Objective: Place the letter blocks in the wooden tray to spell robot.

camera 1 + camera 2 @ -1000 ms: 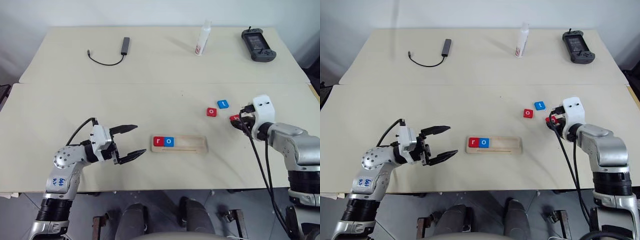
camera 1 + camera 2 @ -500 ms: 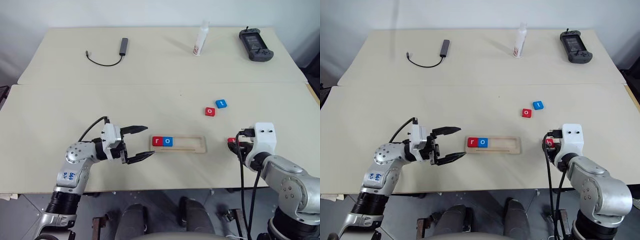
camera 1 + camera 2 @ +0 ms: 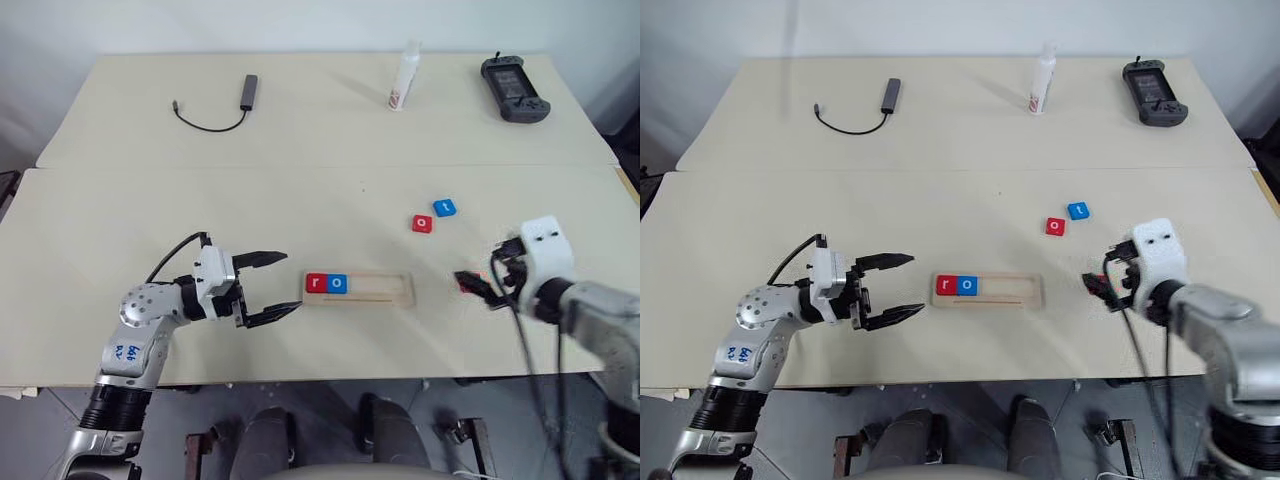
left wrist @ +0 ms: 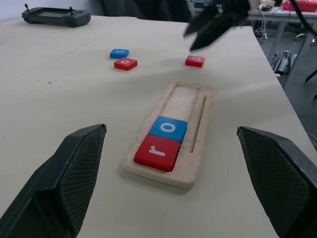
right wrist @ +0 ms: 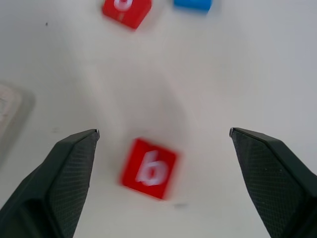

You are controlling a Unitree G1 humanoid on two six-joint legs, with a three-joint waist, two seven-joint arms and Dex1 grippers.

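Red "b" block [image 5: 149, 168] now on table [image 3: 200, 200]

Both arms were silver-grey metal w/ black joints. Left arm [image 3: 140, 325] had blue handwritten marks on its shell; black cable looped at the wrist. Right arm [image 3: 590, 310] – white wrist block, two dark dots, trailing black cables. Grippers – black textured fingers [image 4: 59, 183].

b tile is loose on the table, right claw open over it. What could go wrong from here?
1. The red b block lies askew between the right claw's open fingers; closing may pinch corners and spin it.
2. The wooden tray holds only r and o, so a skewed b could jam at its rim.
3. The left claw hovers open beside the tray's end and could nudge it.
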